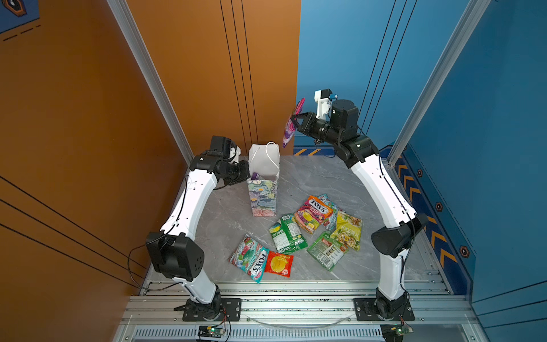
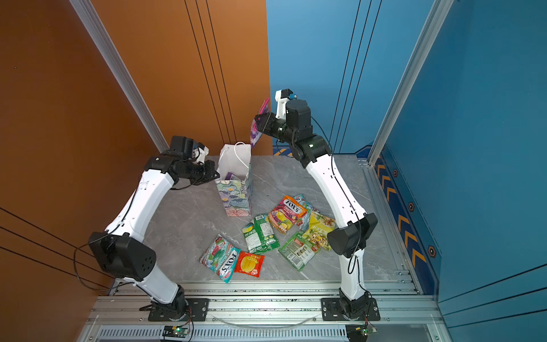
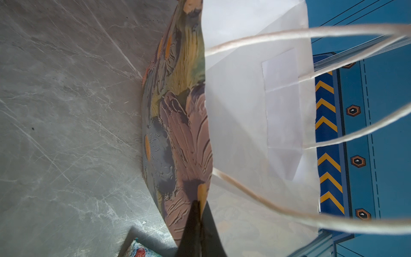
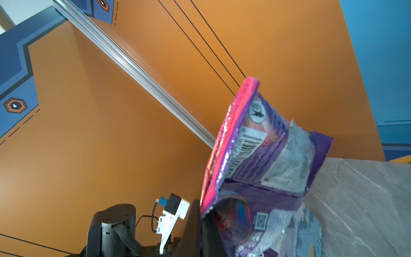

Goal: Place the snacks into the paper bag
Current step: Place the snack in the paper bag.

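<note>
**Right arm's got the purple one, left is pinching the bag**

Top views: the right gripper (image 1: 294, 119) is clamped on the purple packet (image 1: 288, 131), which sticks out above and below its jaws. The paper bag (image 1: 263, 194) stands upright, lower down. The left gripper (image 2: 217, 175) is closed on its rim. The other snacks (image 1: 315, 211) lie on the tabletop (image 1: 225, 225), well apart from both jaws.

Left wrist: the left gripper (image 3: 199, 224) fingers squeeze the paper bag (image 3: 178, 124) wall between them.

Right wrist: the purple packet (image 4: 273, 151) sticks out past the tight right gripper (image 4: 201, 224).

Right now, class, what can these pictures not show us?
- Paper bag: walls hide all but a purple sliver, both top views.
- Teal packet: mostly under the orange FOX'S packet, both top views.
- Purple packet front: right wrist view shows its back.
- Left pincer: frame edge crops it, left wrist view.
</note>
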Robot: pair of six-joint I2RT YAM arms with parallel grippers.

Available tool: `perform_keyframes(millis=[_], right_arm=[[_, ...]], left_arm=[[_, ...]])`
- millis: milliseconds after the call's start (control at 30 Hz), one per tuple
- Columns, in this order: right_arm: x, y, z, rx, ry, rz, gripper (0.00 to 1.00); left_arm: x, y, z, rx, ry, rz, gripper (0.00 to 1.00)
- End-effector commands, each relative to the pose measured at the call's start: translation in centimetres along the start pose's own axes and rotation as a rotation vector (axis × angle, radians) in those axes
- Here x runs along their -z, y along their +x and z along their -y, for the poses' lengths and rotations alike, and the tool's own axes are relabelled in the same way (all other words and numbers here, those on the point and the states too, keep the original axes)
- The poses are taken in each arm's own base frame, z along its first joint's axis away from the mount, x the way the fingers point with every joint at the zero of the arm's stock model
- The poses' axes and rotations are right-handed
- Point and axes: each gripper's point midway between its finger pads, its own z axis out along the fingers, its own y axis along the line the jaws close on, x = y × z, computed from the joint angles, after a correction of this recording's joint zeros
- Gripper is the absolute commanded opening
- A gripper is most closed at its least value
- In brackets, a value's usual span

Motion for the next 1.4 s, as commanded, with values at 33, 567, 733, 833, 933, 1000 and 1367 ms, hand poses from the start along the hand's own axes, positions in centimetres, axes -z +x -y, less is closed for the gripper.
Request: perform_keyframes(millis=[33,567,733,833,933,1000,1367], right_arm=[[0.2,-2.6,-5.2,0.022,-0.173,0.103,0.0],[-2.2,0.1,-10.0,0.062,-0.37,0.098,0.0],[-2.0,1.6,-10.5,0.087,-0.381,0.037,0.0],[-1.9,2.7,-10.5,0.081,-0.394,-0.023,0.0],[-1.5,3.9,-10.9,0.081,-0.42,-0.091,0.0],[-1.2,4.6,-10.7,0.085,-0.414,-0.132,0.0],[1.4,6.5,-7.9,0.114,-0.295,-0.213,0.0]], left_arm=[[-0.8,0.6,0.7,0.0,0.035,-0.032,0.0],[-0.7,0.5,1.1,-0.008,0.044,-0.029,0.0],[-0.5,0.3,1.1,-0.007,0.044,-0.02,0.0],[-0.4,0.1,0.8,0.001,0.041,-0.018,0.0],[-0.3,0.1,0.7,0.008,0.044,-0.017,0.0],[-0.1,0.0,0.6,0.009,0.043,-0.013,0.0],[0.6,-0.2,-0.2,0.029,0.034,0.003,0.0]])
